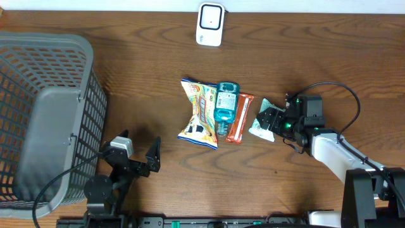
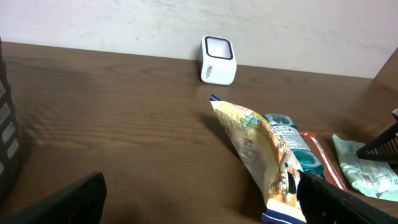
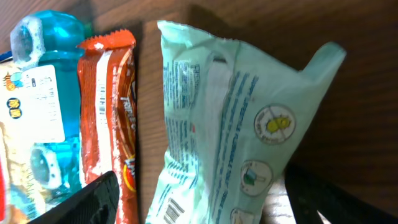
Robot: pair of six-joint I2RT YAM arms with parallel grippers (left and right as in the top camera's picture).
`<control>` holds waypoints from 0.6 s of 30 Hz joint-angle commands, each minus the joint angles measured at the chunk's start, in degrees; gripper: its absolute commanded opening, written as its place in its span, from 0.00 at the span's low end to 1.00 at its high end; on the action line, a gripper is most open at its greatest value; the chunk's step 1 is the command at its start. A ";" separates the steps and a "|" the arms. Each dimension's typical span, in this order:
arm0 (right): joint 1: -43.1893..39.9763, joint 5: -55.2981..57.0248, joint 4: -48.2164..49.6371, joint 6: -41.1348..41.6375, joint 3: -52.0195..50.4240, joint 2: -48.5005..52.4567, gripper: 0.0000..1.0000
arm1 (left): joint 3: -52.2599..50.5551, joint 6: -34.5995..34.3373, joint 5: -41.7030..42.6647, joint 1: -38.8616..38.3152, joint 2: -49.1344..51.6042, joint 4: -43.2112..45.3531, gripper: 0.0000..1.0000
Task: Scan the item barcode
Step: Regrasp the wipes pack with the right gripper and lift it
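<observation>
A pale green packet lies on the wooden table, right of the other goods. A small barcode shows near its lower end. My right gripper is open, with one finger on each side of the packet and neither pressing it. The white barcode scanner stands at the table's far edge. My left gripper stands wide open and holds nothing, raised at the front left beside the basket.
A yellow snack bag, a teal bottle and an orange bar lie side by side left of the packet. A grey mesh basket fills the left side, close to the left arm.
</observation>
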 commanded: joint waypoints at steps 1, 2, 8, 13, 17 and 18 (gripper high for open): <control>-0.13 6.32 -0.68 -3.08 -0.57 0.00 0.82 | -1.05 -0.33 0.13 0.20 -0.04 -1.33 0.98; -0.13 7.39 -0.66 -3.08 -0.57 0.00 0.83 | -1.05 -0.33 0.13 0.20 -0.04 -1.33 0.98; -0.13 9.97 1.46 -3.08 -0.57 2.21 0.73 | -1.05 -0.33 0.13 0.20 -0.04 -1.33 0.98; -0.13 5.25 5.68 -3.08 -0.57 9.05 0.61 | -1.05 -0.33 0.13 0.20 -0.04 -1.33 0.98; -0.13 2.64 6.34 -3.08 -0.57 15.10 0.01 | -1.05 -0.33 0.13 0.20 -0.04 -1.33 0.98; -0.17 1.86 6.21 -3.04 -0.57 16.17 0.01 | -1.05 -0.33 0.13 0.20 -0.04 -1.33 0.98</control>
